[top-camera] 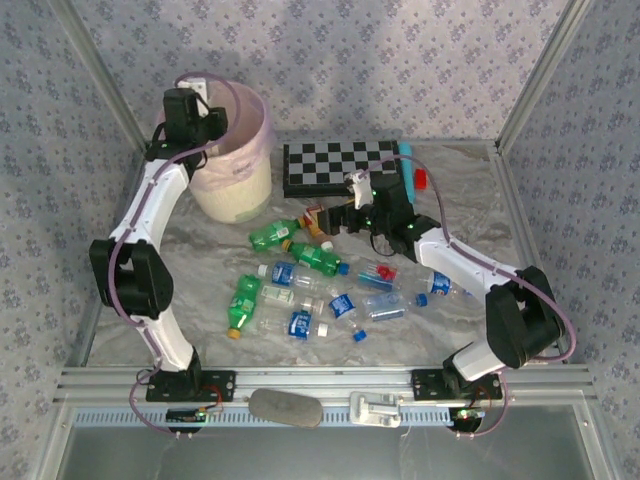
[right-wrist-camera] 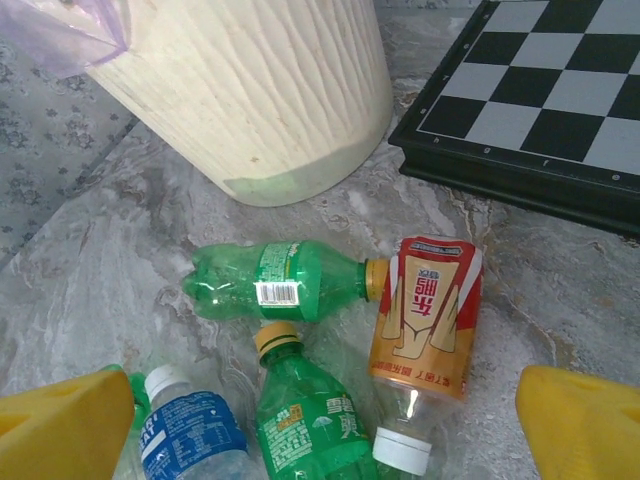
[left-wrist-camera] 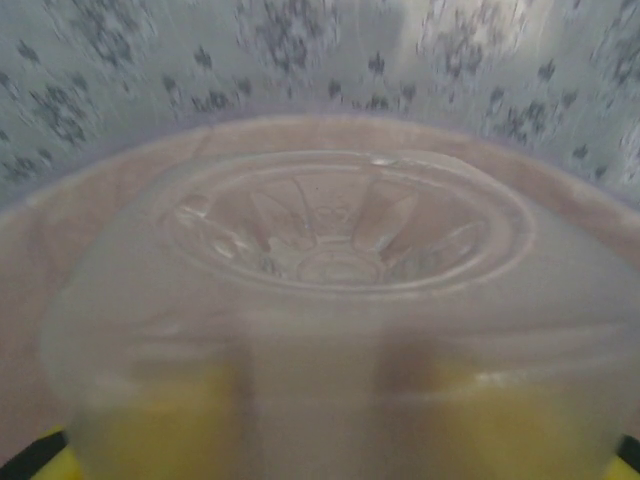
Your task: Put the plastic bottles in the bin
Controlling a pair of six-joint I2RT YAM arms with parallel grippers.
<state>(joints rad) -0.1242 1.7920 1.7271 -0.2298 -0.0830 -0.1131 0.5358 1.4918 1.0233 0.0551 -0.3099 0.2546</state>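
My left gripper [top-camera: 198, 112] hangs over the cream-white bin [top-camera: 235, 175]. It is letting go of a clear plastic bottle [left-wrist-camera: 330, 230], whose ribbed base faces the left wrist camera in front of the pink liner [left-wrist-camera: 60, 230]. Many plastic bottles lie on the table: green ones [top-camera: 272, 235] [top-camera: 243, 302] and clear blue-labelled ones [top-camera: 300, 322]. My right gripper [top-camera: 340, 215] [right-wrist-camera: 325, 430] stands open above two green bottles [right-wrist-camera: 275, 282] [right-wrist-camera: 310, 420], a red-and-orange-labelled bottle [right-wrist-camera: 425, 320] and a blue-labelled one [right-wrist-camera: 190, 430]. The bin [right-wrist-camera: 250, 90] is just beyond them.
A black-and-white chessboard [top-camera: 335, 165] lies behind the bottles to the right of the bin, with a teal marker [top-camera: 408, 180] and a small red block [top-camera: 421, 178] at its right edge. A grey object [top-camera: 285, 405] rests on the front rail. Patterned walls enclose the table.
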